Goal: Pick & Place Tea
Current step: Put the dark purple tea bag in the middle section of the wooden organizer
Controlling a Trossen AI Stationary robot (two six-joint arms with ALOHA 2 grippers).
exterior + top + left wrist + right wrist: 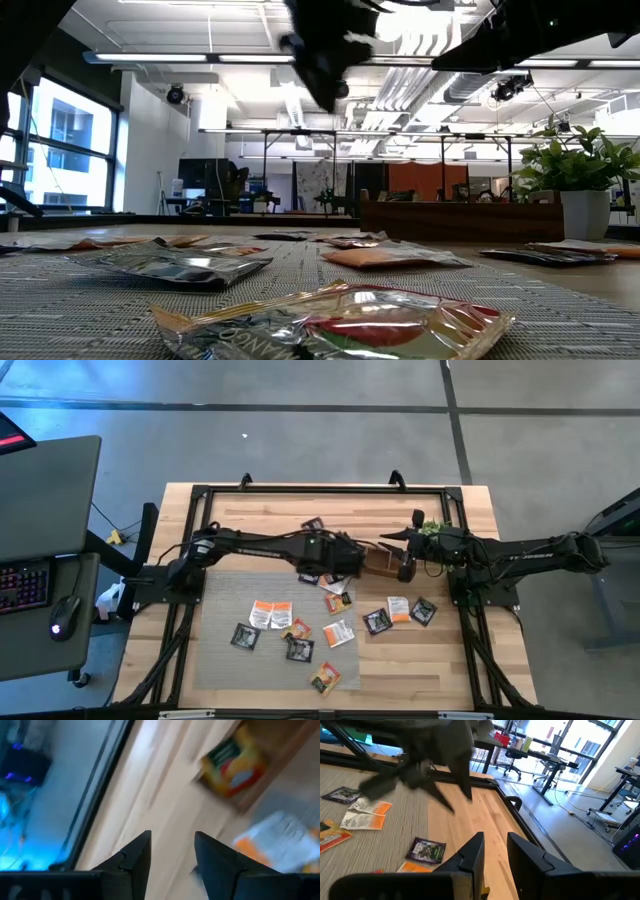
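Several small flat tea sachets, orange (297, 628), black (245, 637) and white with orange print (265, 615), lie flat on the grey mat and on the wood. One orange sachet (232, 762) appears to lie in the brown wooden tray (380, 560). My left gripper (345, 563) hovers open at the tray's left end; nothing is between its fingers (172, 852). My right gripper (404, 568) hovers at the tray's right end, with its fingers (495, 850) a narrow gap apart and bare wood showing between them. My left arm (430, 765) shows beyond it.
A small green plant in a white pot (585, 190) stands just past the tray's right end, close to my right wrist. The grey mat (215, 650) covers the table's near left part. A black frame (300, 488) runs round the table edge. Bare wood (430, 660) lies near right.
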